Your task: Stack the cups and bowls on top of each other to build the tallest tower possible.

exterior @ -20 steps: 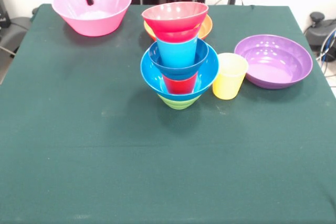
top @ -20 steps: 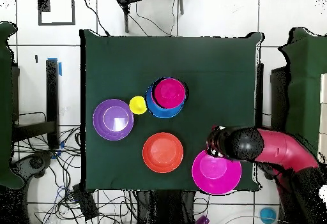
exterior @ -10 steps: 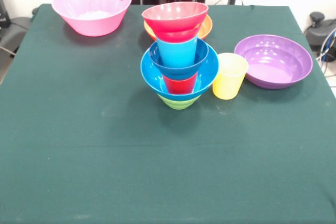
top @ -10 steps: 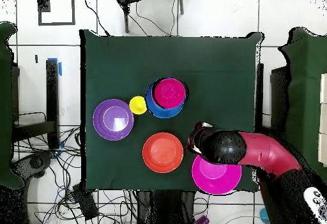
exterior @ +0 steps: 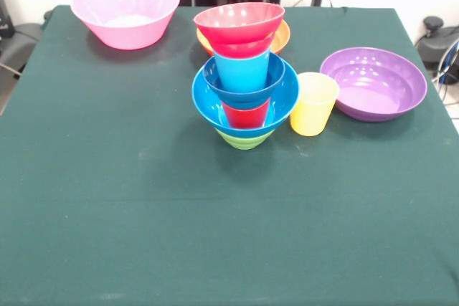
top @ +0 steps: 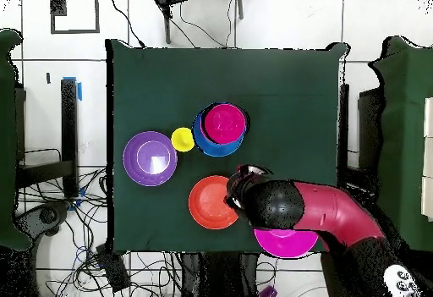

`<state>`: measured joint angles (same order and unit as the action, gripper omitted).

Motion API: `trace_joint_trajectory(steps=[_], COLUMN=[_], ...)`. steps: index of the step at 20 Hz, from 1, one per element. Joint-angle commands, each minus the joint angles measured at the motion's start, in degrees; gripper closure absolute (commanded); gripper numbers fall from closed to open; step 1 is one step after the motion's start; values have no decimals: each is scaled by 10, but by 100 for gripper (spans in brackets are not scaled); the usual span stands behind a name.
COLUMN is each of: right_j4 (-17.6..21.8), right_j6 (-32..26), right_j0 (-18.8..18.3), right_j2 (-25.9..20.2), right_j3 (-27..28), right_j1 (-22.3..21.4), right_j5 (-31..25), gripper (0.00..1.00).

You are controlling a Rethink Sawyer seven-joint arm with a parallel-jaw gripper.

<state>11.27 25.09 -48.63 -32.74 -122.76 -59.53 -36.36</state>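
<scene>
- Green-clothed bench (exterior: 107,198) against a white wall, cables trailing on the floor at the sides
- Near the middle, the tower (exterior: 244,77): small green bowl (exterior: 244,138) upright at the base, then large blue bowl (exterior: 204,98), red cup (exterior: 245,114), small blue bowl (exterior: 244,92), sky-blue cup (exterior: 242,71), and small red bowl (exterior: 239,21) crowning it
- Six pieces stacked, upright, no visible lean
- Left off the pile: yellow cup (exterior: 313,103) just beside the tower, purple bowl (exterior: 373,82) beyond it, orange bowl (top: 211,202) behind the tower in the front view, pink bowl (exterior: 126,11) at a far corner
- By that count, past halfway, four pieces to go
- Arm (top: 326,217) reaching across the pink bowl in the overhead view, its head over the orange bowl's edge
- Hand hidden under the arm from above and absent from the front view; cannot tell whether open or closed, nothing seen carried
- Likely next candidate, judging by the arm's position: orange bowl; wide bowls atop a small red one look like the risky part
</scene>
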Motion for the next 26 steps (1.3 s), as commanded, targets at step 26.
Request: trace_joint_trajectory(steps=[26], right_j4=[-20], right_j6=[326], right_j0=[296], right_j2=[149], right_j3=[-25], right_j1=[86], right_j5=[248], gripper=[0])
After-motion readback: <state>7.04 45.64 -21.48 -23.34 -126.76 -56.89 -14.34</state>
